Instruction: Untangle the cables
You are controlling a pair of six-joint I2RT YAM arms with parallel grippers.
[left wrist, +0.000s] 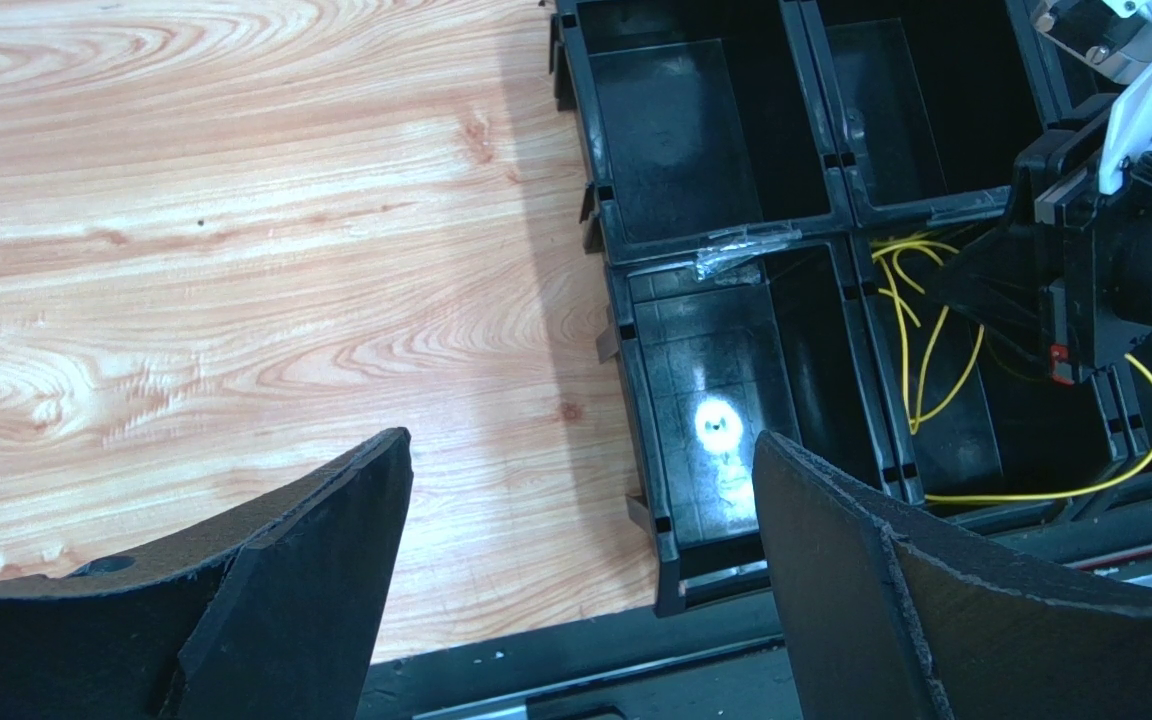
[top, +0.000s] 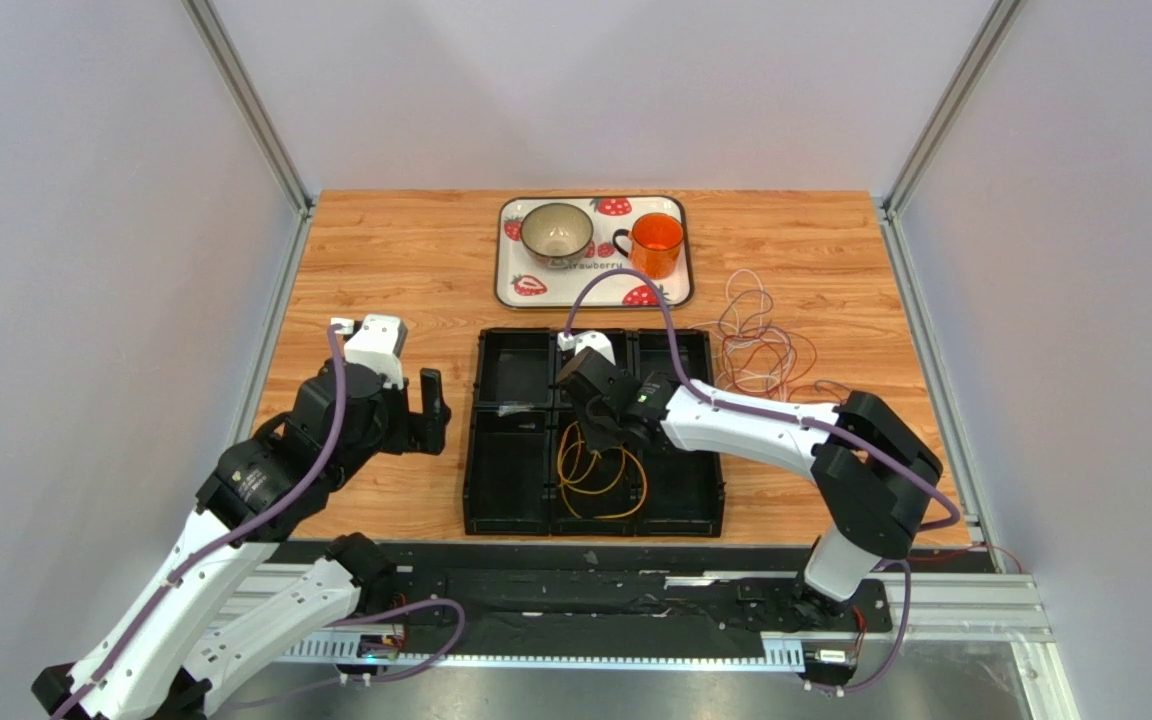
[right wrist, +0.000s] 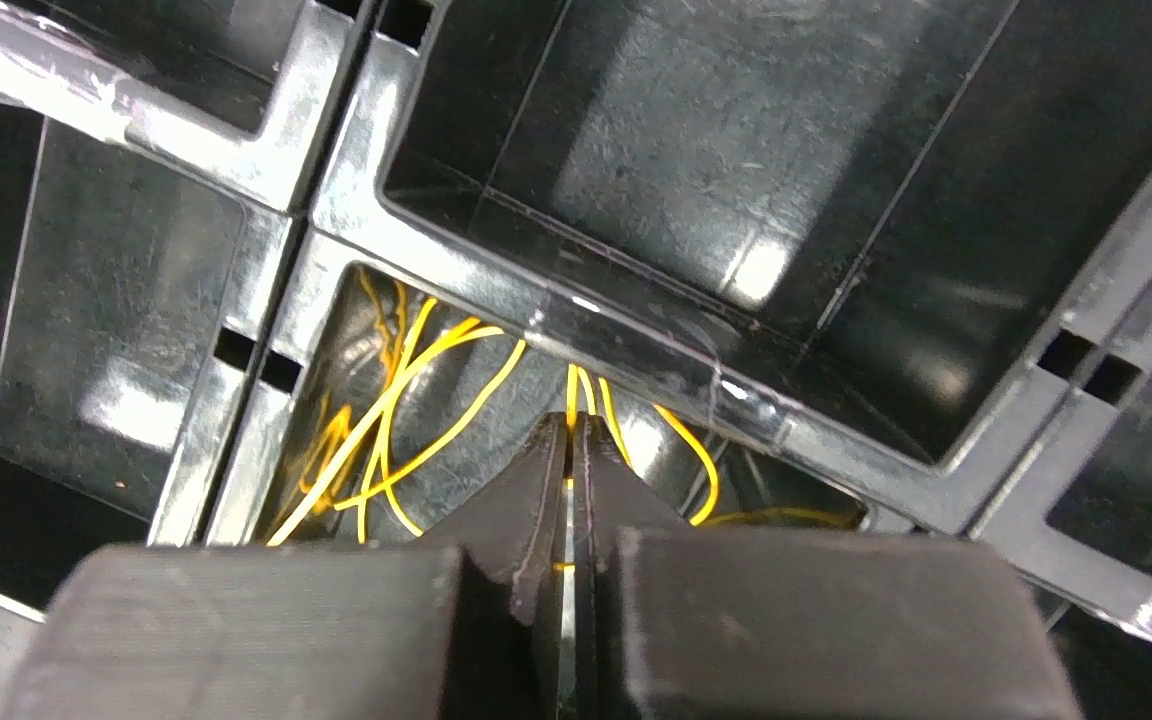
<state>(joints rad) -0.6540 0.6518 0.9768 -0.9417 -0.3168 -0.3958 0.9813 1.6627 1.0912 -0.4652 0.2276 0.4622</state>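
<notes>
tray (top: 567,279): word "strawberry" on its face; nothing else legible.

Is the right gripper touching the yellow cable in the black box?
Touching. The right wrist view shows strands of the yellow cable running into the seam of the shut right gripper.

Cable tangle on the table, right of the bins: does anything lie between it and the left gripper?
Yes: the black bin tray and the right gripper, shut on the yellow cable inside it, sit between the open left gripper and the cable tangle.
</notes>
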